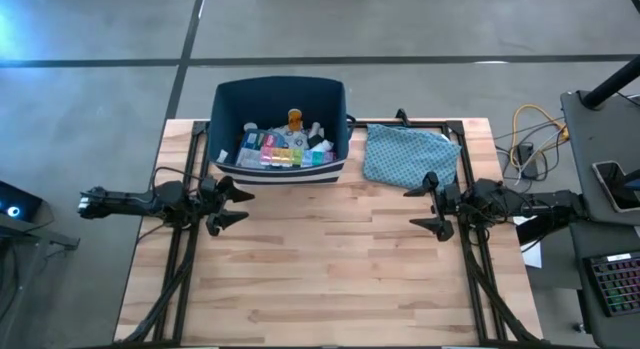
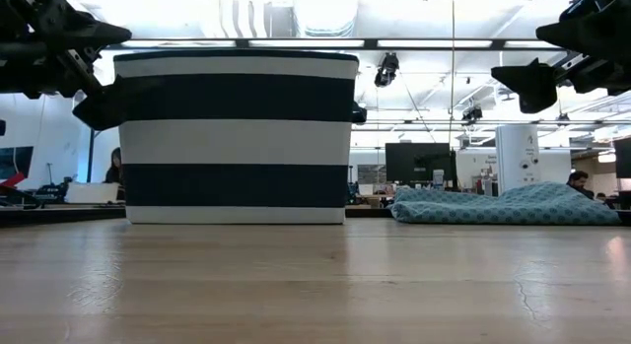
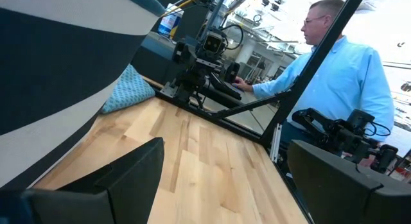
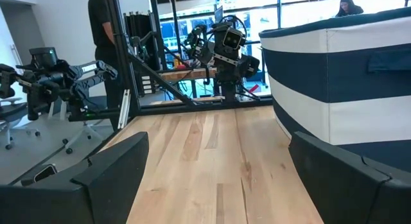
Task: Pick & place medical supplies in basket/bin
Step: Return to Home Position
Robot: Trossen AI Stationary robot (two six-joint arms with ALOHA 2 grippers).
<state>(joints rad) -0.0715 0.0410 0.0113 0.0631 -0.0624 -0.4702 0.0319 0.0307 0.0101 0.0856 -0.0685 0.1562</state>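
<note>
The dark navy bin (image 1: 281, 127) with white stripes stands on its base at the table's far edge, left of centre. Inside it lie medical supplies: an orange pill bottle (image 1: 294, 118), a rainbow pill organizer (image 1: 283, 156), white bottles and packets. My left gripper (image 1: 238, 208) is open and level near the table's left edge, short of the bin's near left corner. My right gripper (image 1: 424, 209) is open and level near the right edge. Both show above the table in the low view, left gripper (image 2: 94, 73) and right gripper (image 2: 537, 58). Nothing is between either pair of fingers.
A teal patterned cloth pouch (image 1: 408, 155) lies flat on the table right of the bin, also seen as the pouch (image 2: 508, 204) in the low view. The bare wooden table (image 1: 330, 269) stretches between and in front of the arms. A person in a light blue shirt (image 3: 343, 73) stands beyond the table.
</note>
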